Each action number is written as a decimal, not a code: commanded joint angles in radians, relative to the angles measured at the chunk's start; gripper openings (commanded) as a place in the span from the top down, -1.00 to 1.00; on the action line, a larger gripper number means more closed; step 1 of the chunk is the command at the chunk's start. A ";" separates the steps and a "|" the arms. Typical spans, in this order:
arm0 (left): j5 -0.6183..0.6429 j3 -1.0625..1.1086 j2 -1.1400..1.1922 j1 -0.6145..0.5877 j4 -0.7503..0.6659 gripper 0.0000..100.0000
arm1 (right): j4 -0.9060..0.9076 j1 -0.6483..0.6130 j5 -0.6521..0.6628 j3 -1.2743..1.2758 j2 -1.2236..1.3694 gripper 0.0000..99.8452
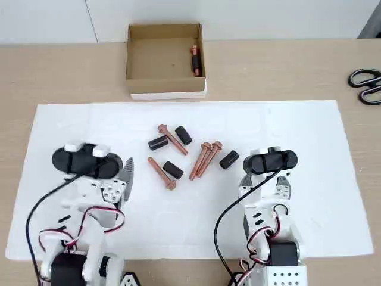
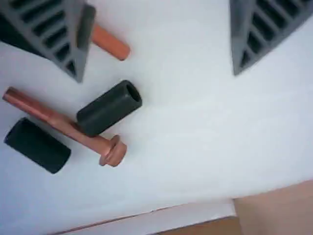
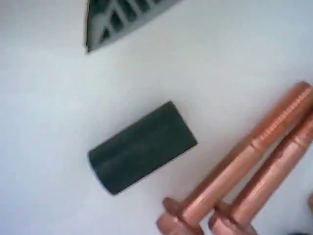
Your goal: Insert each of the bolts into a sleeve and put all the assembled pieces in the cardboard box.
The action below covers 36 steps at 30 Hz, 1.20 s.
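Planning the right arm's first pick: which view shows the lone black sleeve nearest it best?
Right wrist view: the sleeve lies large, whole, beside two bolts. High view shows it small; left wrist view faces another sleeve.

1. The four loose copper-coloured metal bolts (image 1: 162, 173) have a shiny orange-pink tone.
2. The four short black cylindrical sleeves (image 1: 173, 170) are matt and plain.
3. The open brown cardboard box (image 1: 161, 59) has no pattern. The assembled piece (image 1: 195, 60) inside it is copper with a black middle.
4. The large white paper sheet (image 1: 297, 131) is plain, and the wooden bench (image 1: 59, 71) is light beige.
5. The jaws are dark grey with a ribbed pattern.
6. The left arm (image 1: 95, 193) and the right arm (image 1: 265, 220) have white bodies, black motors and red, black and white cables.
7. The scissors (image 1: 366, 86) have black handles.
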 commanded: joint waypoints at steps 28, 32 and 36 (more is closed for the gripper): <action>-0.008 -0.748 1.023 -0.276 0.293 0.63 | -0.004 0.219 0.048 -0.184 -0.007 0.44; -0.008 -0.751 1.083 -0.276 0.288 0.63 | 0.008 0.217 0.083 -0.308 -0.005 0.44; 0.038 -0.751 1.123 -0.276 0.264 0.63 | -0.031 0.217 0.107 -0.379 0.025 0.44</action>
